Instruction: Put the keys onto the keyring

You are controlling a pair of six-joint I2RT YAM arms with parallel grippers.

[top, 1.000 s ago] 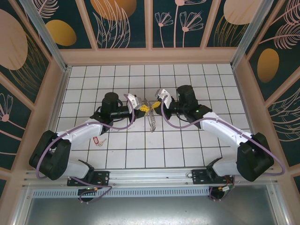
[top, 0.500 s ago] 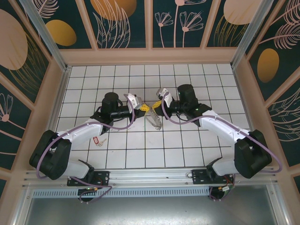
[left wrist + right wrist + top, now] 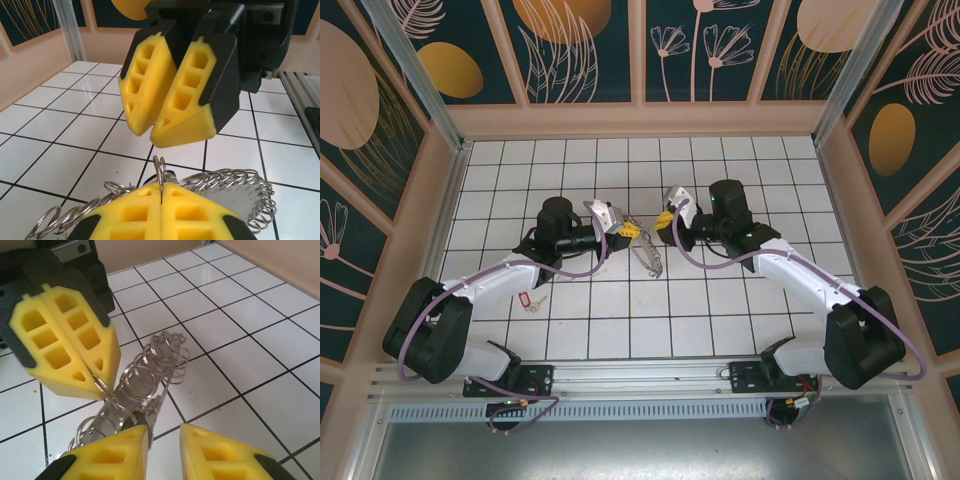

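The keyring [image 3: 650,258] is a floppy metal band fringed with many small rings, and it hangs over the tiles between the two arms. My left gripper [image 3: 628,232] is shut on one ring partway along the band. The left wrist view shows that ring [image 3: 161,175] pinched between the closed yellow pads, with the band [image 3: 235,182] curving away behind. My right gripper [image 3: 665,217] stands just right of it, open, with nothing between its pads. In the right wrist view its fingers [image 3: 222,455] are apart and the keyring [image 3: 150,367] lies beside the left pad. A red-tagged key [image 3: 527,298] lies on the table by the left arm.
The white tiled table [image 3: 720,320] is ringed by low peach walls [image 3: 640,120]. Purple cables [image 3: 570,270] loop from both arms near the grippers. A metal rail [image 3: 640,375] runs along the near edge between the arm bases.
My right gripper has opened, let go of the keyring and drawn back a little to the right. The keyring now hangs from the left gripper alone and has swung slantwise.
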